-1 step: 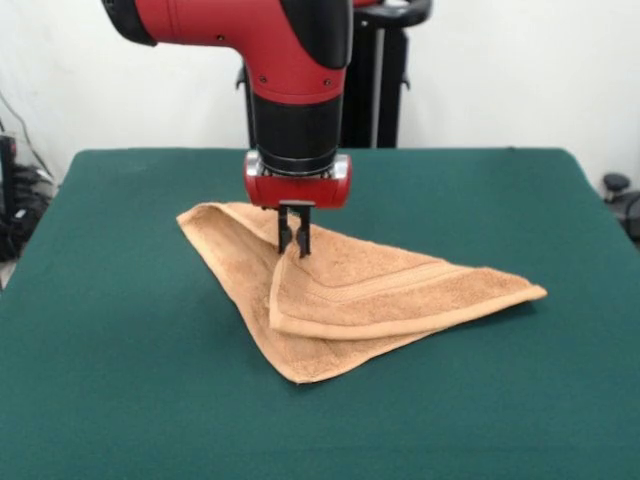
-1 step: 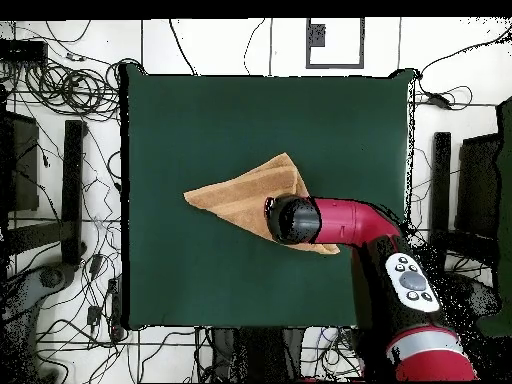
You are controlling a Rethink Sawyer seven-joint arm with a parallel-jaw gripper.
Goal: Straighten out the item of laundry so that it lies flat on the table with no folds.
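Observation:
The tan-orange towel (image 1: 350, 300) lies folded over on itself into a rough triangle near the middle of the green table (image 1: 120, 380). Its upper layer, with a woven border band, points right, and a lower layer sticks out at the front. My gripper (image 1: 294, 248) comes straight down on the upper layer's corner, where the cloth rises in a small peak; the fingers are close together and pinch that corner. From above, the towel (image 2: 235, 197) shows left of the arm's wrist (image 2: 292, 220), which hides the gripper and part of the cloth.
The green table (image 2: 200, 120) extends well beyond the towel on all sides. Cables and black stands (image 2: 70, 180) lie on the floor around it. The red arm (image 2: 360, 225) reaches in over the table's right side in the overhead view.

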